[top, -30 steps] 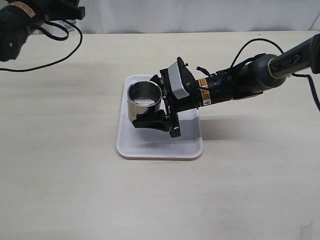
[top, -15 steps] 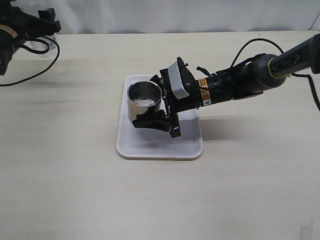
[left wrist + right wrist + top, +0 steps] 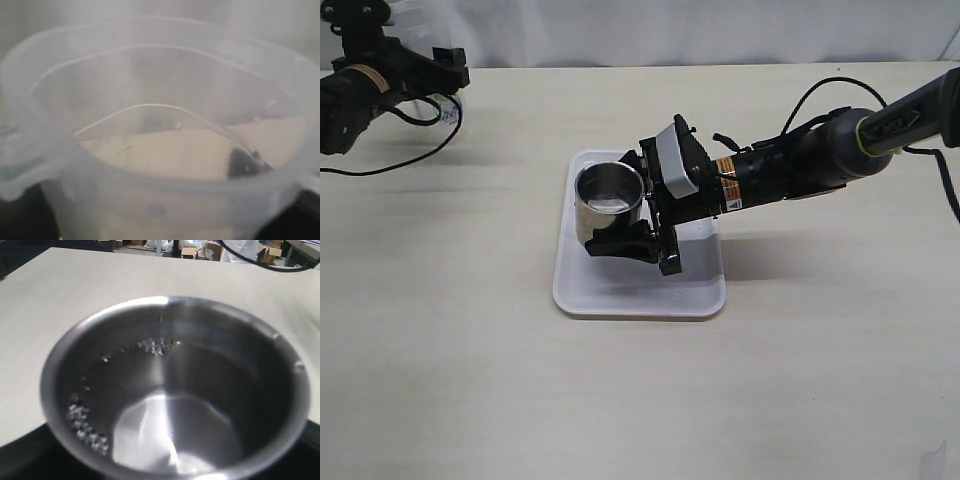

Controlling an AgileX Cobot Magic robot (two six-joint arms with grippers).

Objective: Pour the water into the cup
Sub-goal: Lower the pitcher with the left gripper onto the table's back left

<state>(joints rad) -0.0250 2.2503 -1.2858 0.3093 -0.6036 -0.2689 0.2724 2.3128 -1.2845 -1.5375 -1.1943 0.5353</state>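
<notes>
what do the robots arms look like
Both arms are black. The right arm has a yellow-green ring, an orange label, a pale grey block at the wrist and looping black cables. The left arm has an orange band.

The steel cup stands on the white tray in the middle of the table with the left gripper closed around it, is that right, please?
Not quite. The cup does stand on the white tray mid-table, but it is the right gripper that is closed around it, as the exterior view shows; the left gripper is at the far corner, holding the translucent container.
</notes>
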